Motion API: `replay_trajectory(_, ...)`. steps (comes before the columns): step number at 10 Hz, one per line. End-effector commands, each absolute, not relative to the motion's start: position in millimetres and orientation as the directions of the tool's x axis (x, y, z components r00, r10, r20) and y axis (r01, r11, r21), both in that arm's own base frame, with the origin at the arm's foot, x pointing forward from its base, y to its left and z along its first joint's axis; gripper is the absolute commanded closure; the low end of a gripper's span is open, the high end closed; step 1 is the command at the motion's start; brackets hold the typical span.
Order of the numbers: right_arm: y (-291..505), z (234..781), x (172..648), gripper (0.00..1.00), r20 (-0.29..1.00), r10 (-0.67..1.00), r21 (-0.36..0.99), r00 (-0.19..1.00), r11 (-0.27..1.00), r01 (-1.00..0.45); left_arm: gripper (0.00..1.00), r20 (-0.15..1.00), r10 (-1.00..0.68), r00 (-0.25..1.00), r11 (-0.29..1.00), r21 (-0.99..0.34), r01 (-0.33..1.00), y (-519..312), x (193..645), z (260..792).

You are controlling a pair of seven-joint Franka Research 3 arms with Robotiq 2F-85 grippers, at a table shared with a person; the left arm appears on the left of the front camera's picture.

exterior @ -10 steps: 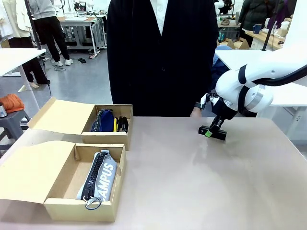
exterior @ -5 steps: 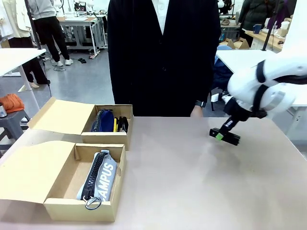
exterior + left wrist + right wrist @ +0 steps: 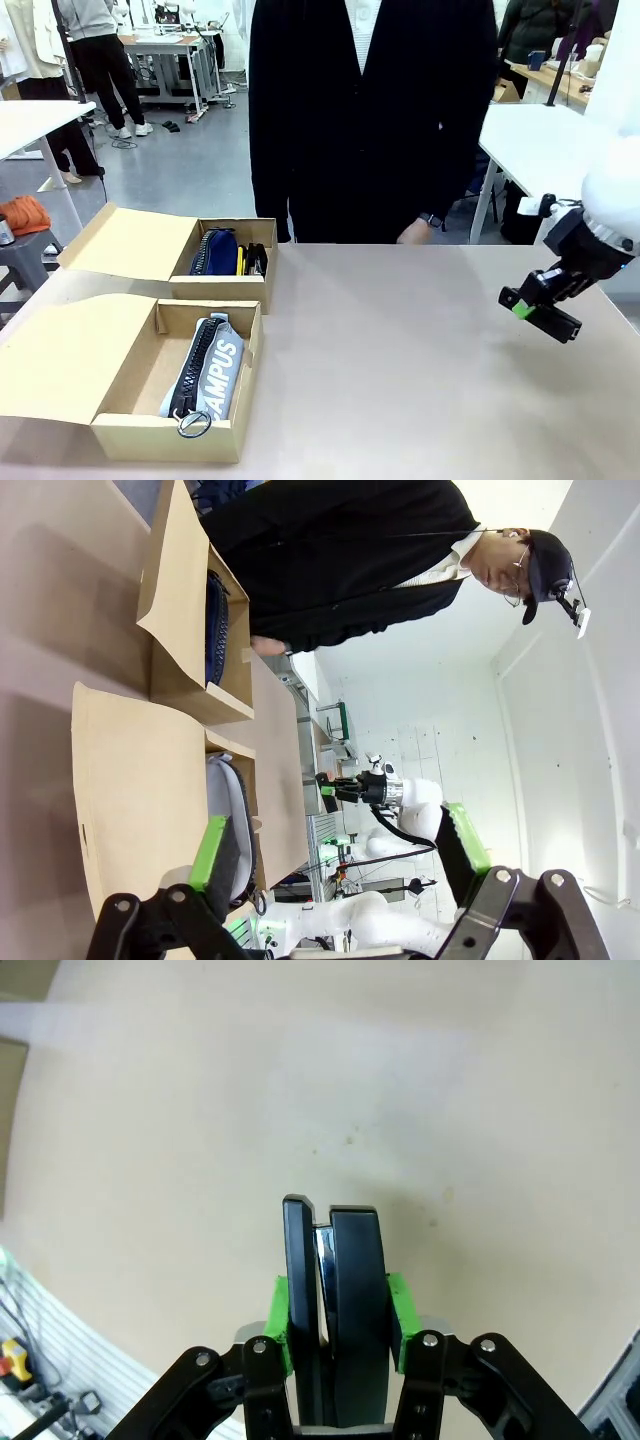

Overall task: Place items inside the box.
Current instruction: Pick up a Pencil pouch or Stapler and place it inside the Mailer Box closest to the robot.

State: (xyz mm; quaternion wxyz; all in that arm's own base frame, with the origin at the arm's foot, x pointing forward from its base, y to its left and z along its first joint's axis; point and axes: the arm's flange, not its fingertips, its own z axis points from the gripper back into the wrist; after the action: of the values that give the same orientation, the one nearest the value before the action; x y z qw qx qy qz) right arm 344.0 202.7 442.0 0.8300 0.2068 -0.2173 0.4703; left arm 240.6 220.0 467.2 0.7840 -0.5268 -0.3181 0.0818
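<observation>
**Black stapler** (image 3: 335, 1290), one. It was clamped between the green pads of the right gripper (image 3: 338, 1305), jaws shut against its two flanks. In the front view it hung above the table (image 3: 400, 380) near the right-hand edge, well apart from both boxes.

**Grey pouch** (image 3: 205, 375), lettered "CAMPUS". It lay lengthwise in the near box (image 3: 170, 440), with bare floor showing to its left.

**Navy pouch** (image 3: 215, 250). It was lodged in the far box (image 3: 220, 290) beside a yellow strip and a dark object, both too small to identify.

**Left gripper** (image 3: 340, 850). Its fingers were spread wide with nothing between them, and it faced the boxes.

**Person.** Stood at the far side, one hand (image 3: 415, 232) at the table's edge.

**Step, as judged.** The grasp was complete and the stapler was in carriage, with placement not yet done.

**Next move, as judged.**
- It called for a long traverse leftward across the table.
- The stapler would then come down within a box's walls, the near box offering the most room.
- Release should come only once the stapler was below the rim.
</observation>
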Motion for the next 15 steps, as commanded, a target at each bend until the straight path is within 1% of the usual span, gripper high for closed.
replay_trajectory(1,269.4,427.7,388.9,0.00,0.564,0.783,-0.046,0.262,0.347,-0.937,0.00,0.433,0.466,0.771,0.424,-0.875,0.235,217.8,239.6,467.1)
replay_trajectory(2,299.3,417.5,401.2,0.00,0.555,0.805,-0.143,0.210,0.342,-0.929,0.00,0.433,0.466,0.771,0.424,-0.875,0.235,217.8,239.6,467.1)
replay_trajectory(3,322.2,405.5,413.5,0.00,0.570,0.807,-0.208,0.154,0.323,-0.923,0.00,0.433,0.466,0.771,0.424,-0.875,0.235,217.8,239.6,467.1)
replay_trajectory(4,345.3,391.2,424.3,0.00,0.584,0.808,-0.224,0.083,0.259,-0.940,0.00,0.433,0.466,0.771,0.424,-0.875,0.235,217.8,239.6,467.1)
replay_trajectory(5,357.9,380.7,440.1,0.00,0.576,0.807,-0.171,0.127,0.271,-0.947,0.00,0.433,0.466,0.771,0.424,-0.875,0.235,217.8,239.6,467.1)
replay_trajectory(6,337.5,407.8,400.5,0.00,0.558,0.814,-0.172,0.160,0.302,-0.938,0.00,0.433,0.466,0.771,0.424,-0.875,0.235,217.8,239.6,467.1)
replay_trajectory(7,337.5,407.8,400.5,0.00,0.558,0.814,-0.172,0.160,0.302,-0.938,0.00,0.433,0.466,0.771,0.424,-0.875,0.235,217.8,239.6,467.1)
replay_trajectory(8,358.2,381.6,424.4,0.00,0.558,0.816,-0.177,0.148,0.292,-0.940,0.00,0.433,0.466,0.771,0.424,-0.875,0.235,217.8,239.6,467.1)
replay_trajectory(9,364.3,372.0,436.0,0.00,0.461,0.884,-0.176,0.072,0.171,-0.969,0.00,0.433,0.466,0.771,0.424,-0.875,0.235,217.8,239.6,467.1)
replay_trajectory(10,374.1,364.3,468.0,0.00,0.459,0.888,-0.157,-0.022,0.057,-0.986,0.00,0.433,0.466,0.771,0.424,-0.875,0.235,217.8,239.6,467.1)
replay_trajectory(11,376.3,364.8,489.0,0.00,0.468,0.883,-0.160,-0.041,0.039,-0.986,0.00,0.433,0.466,0.771,0.424,-0.875,0.235,217.8,239.6,467.1)
replay_trajectory(13,391.5,362.6,520.9,0.00,0.448,0.887,-0.143,-0.108,-0.048,-0.989,0.00,0.433,0.466,0.771,0.424,-0.875,0.235,217.8,239.6,467.1)
replay_trajectory(15,408.4,350.5,550.8,0.00,0.435,0.896,-0.083,-0.086,-0.055,-0.995,0.00,0.433,0.466,0.771,0.424,-0.875,0.235,217.8,239.6,467.1)
